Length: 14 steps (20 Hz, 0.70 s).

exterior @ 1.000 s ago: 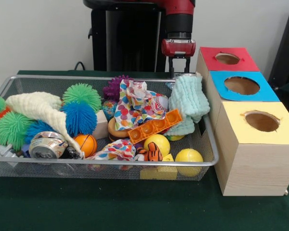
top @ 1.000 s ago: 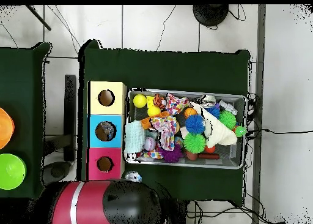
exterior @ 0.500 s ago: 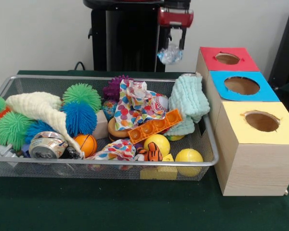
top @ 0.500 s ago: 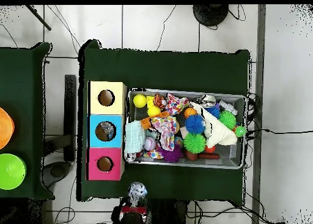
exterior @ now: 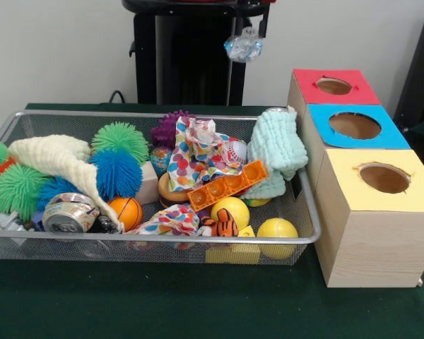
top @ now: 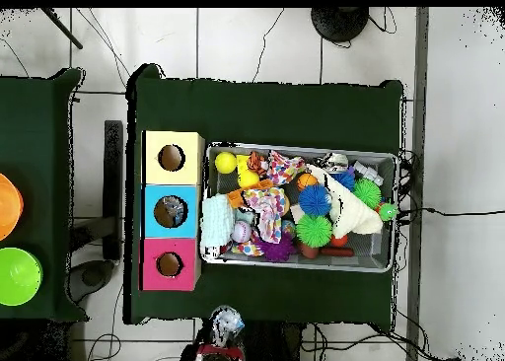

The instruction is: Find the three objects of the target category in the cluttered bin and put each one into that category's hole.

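The bin (exterior: 162, 240) of silver wire mesh is full of toys and cloths; it also shows in the overhead view (top: 301, 266). My gripper (exterior: 249, 30) shows only its fingertips at the top edge, shut on a clear crumpled water bottle (exterior: 244, 48) held high behind the bin's far rim. In the overhead view the bottle (top: 228, 321) hangs off the table's edge by the robot base. The hole (exterior: 355, 126) in the blue-topped box is to the right of the bin; from above, something pale grey shows inside the hole (top: 170, 211). No other clear bottle shows in the bin.
A red-topped box (exterior: 333, 86) and a yellow-topped box (exterior: 384, 178) flank the blue one. A mint cloth (exterior: 277, 145) drapes over the bin's right end. A silver can (exterior: 69, 212), spiky balls (exterior: 117, 173) and yellow balls (exterior: 277, 229) lie in the bin.
My gripper has risen from the bin's far rim with the clear bottle in it and drawn back toward the robot base. The bin's contents have not moved.
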Available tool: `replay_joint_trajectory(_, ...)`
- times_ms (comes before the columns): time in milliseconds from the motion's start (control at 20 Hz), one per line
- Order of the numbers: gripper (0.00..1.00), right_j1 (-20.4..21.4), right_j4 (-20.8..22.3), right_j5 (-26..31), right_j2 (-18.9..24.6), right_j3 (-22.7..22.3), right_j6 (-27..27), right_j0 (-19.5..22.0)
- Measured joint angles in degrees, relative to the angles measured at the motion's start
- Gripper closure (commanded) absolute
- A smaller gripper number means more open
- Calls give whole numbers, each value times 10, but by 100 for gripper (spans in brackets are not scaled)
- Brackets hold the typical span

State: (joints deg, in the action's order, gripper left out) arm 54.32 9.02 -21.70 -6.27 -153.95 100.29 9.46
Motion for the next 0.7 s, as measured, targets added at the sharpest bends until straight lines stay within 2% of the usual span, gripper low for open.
replay_joint_trajectory(50,100,25,6,17,0,0,0,-4)
replay_joint_trajectory(200,100,41,8,19,0,0,0,-14)
replay_joint_trajectory(700,100,36,7,19,0,0,0,-75)
